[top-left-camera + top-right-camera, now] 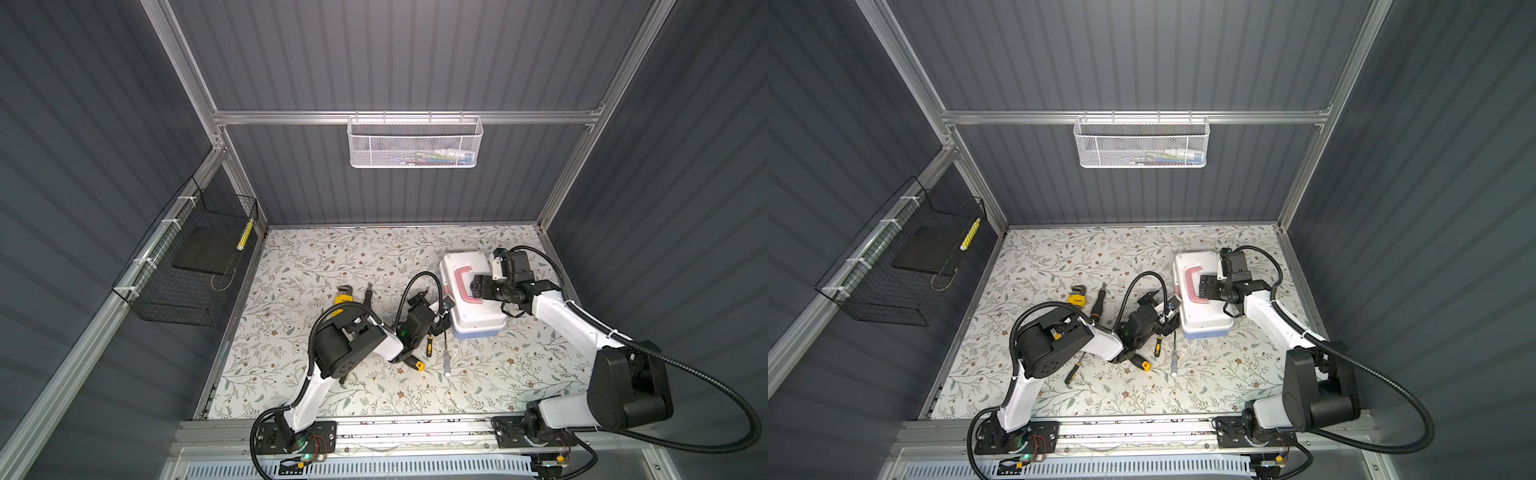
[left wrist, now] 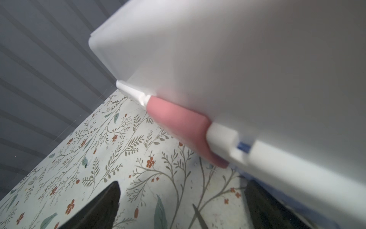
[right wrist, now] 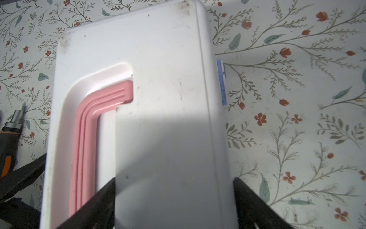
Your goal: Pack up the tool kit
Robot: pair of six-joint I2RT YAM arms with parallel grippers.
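The tool kit (image 1: pixel 473 316) stands shut at the right of the floral table, white lid up, with its pink handle (image 3: pixel 85 126) lying flat in its recess. My right gripper (image 3: pixel 174 179) hangs over the lid and is open. One finger sits in the handle recess and the other stands at the lid's outer edge. My left gripper (image 2: pixel 184 206) is open and low at the box's front side, just below the pink latch (image 2: pixel 178 126), with nothing between its fingers. A yellow pipe wrench (image 1: pixel 343 296) and several screwdrivers (image 1: pixel 446 357) lie loose on the table left of the box.
A white mesh basket (image 1: pixel 415 141) hangs on the back rail. A black wire basket (image 1: pixel 187 257) is fixed to the left wall. A black and orange screwdriver (image 1: pixel 1098 305) lies beside the wrench, and small yellow-handled ones (image 1: pixel 1072 372) lie under the left arm.
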